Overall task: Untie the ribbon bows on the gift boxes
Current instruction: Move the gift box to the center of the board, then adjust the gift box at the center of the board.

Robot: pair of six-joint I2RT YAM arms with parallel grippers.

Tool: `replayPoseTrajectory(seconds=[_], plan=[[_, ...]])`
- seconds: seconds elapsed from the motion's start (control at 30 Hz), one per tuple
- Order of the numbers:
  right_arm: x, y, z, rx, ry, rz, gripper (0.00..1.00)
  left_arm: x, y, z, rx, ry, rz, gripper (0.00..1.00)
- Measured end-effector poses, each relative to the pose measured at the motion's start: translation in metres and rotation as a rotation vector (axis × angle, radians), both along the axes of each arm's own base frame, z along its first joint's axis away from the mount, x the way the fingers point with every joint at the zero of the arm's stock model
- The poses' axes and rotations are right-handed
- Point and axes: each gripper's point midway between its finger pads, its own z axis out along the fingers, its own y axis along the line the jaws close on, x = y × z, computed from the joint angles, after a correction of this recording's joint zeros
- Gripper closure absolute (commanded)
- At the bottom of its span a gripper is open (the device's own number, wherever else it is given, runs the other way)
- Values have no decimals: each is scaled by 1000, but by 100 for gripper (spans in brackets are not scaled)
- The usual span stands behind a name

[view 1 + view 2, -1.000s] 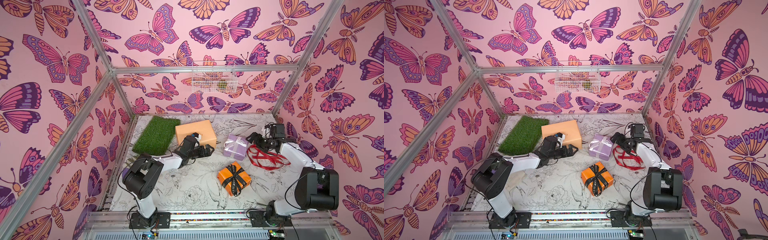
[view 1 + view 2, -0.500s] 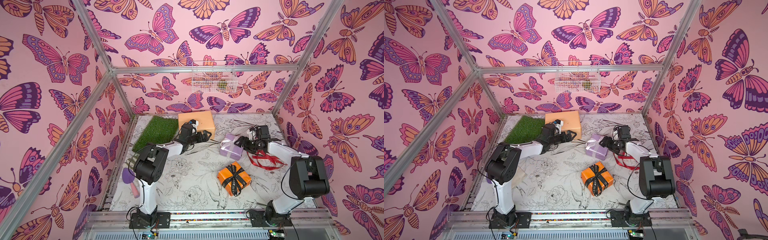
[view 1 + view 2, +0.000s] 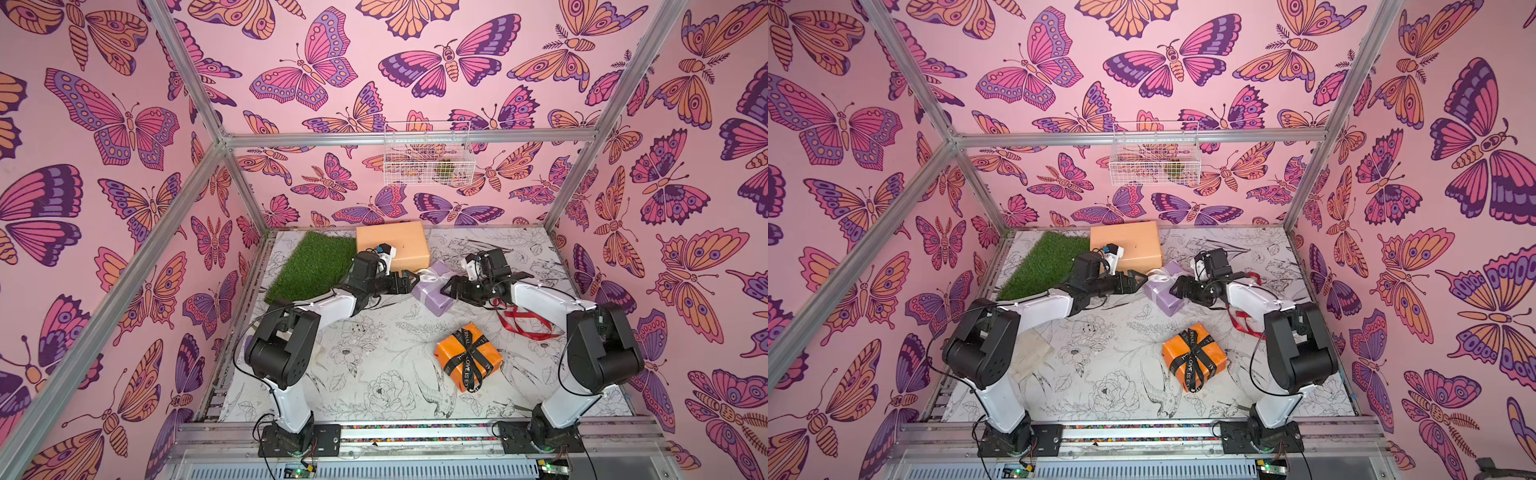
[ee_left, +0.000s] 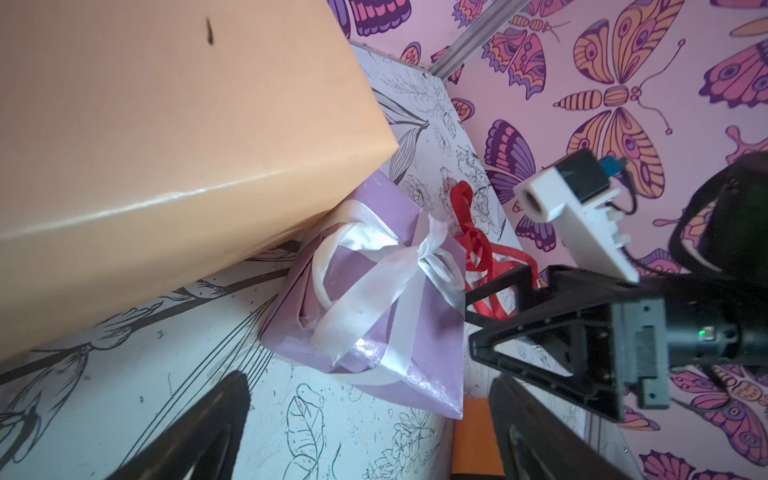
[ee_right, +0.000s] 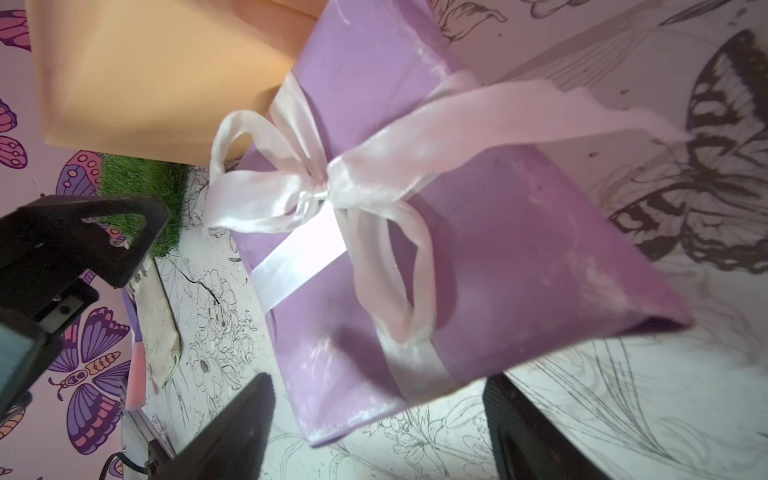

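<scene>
The small lilac gift box [image 3: 432, 291] lies tilted mid-table, its pale white ribbon bow [image 3: 428, 274] still knotted. My left gripper [image 3: 409, 278] stands open just left of it and my right gripper [image 3: 449, 289] open just right of it. In the left wrist view the bow [image 4: 419, 253] sits ahead of the empty left gripper [image 4: 370, 428]. In the right wrist view the box's near corner [image 5: 332, 415] reaches between the right gripper's [image 5: 380, 432] spread jaws. The peach-tan box [image 3: 392, 245] carries no ribbon. A red ribbon [image 3: 523, 324] lies loose. The orange box [image 3: 467, 357] keeps its black bow [image 3: 469, 349].
A green grass mat [image 3: 311, 266] covers the back left of the table. A white wire basket [image 3: 426, 153] hangs on the back wall. A pale cloth piece [image 3: 1030, 353] lies beside the left arm. Metal frame posts and butterfly walls close in the table.
The peach-tan box has slid back to the rear wall. The lilac box has shifted left. My right gripper left the red ribbon and came to the lilac box; the left gripper barely moved.
</scene>
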Motion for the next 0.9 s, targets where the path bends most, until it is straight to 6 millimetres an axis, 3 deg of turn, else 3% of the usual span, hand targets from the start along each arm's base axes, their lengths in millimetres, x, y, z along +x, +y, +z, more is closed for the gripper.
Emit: replayPoseTrajectory(seconds=[0.1,0.23,0.33,0.47,0.63,0.77,0.9], plan=[[-4,-9,22,-21,-39,-15,16,1,-1,-2,36,1,-24,14],[1,-23,62,-24,-125,-45,16,20,-10,4,87,-45,-60,18],[9,-37,76,-24,-155,-77,17,29,-15,3,125,-73,-88,22],[13,-50,74,-32,-151,-106,17,31,-19,-9,173,-75,-123,23],[23,-53,66,-25,-146,-115,18,23,-30,-27,235,-67,-176,25],[45,-50,45,-10,-122,-112,18,15,-40,-41,276,-60,-210,35],[67,-43,26,17,-104,-99,20,15,-42,-44,291,-58,-218,56]])
